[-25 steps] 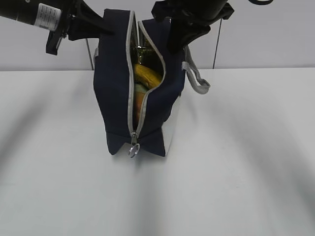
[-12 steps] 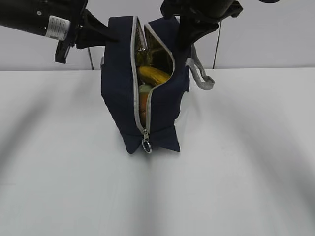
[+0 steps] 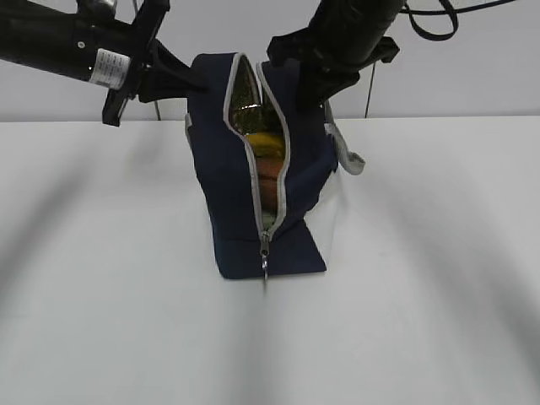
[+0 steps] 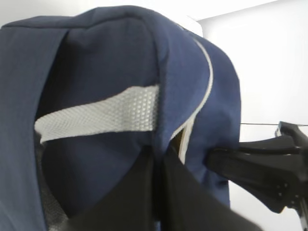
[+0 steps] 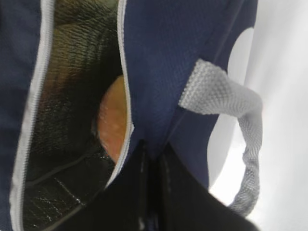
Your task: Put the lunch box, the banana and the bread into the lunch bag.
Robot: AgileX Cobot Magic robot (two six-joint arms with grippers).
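The lunch bag (image 3: 257,194), clamped at both rims by left gripper (image 4: 156,159) and right gripper (image 5: 153,156), has been shifted toward 3 o'clock on the bench (image 3: 439,295); banana (image 3: 268,142) inside, packing apparently done.

L end effector (image 4: 156,166) pinching lunch bag (image 4: 110,57) fabric.

one lunch bag (image 3: 228,169), one banana (image 3: 268,143), one bread (image 5: 114,120), two handles (image 5: 236,125)

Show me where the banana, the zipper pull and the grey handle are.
banana (image 3: 268,142): exterior view, yellow side showing through the opening.
zipper pull (image 3: 265,263): exterior view, metal ring.
grey handle (image 5: 248,139): right wrist view, webbing loop.
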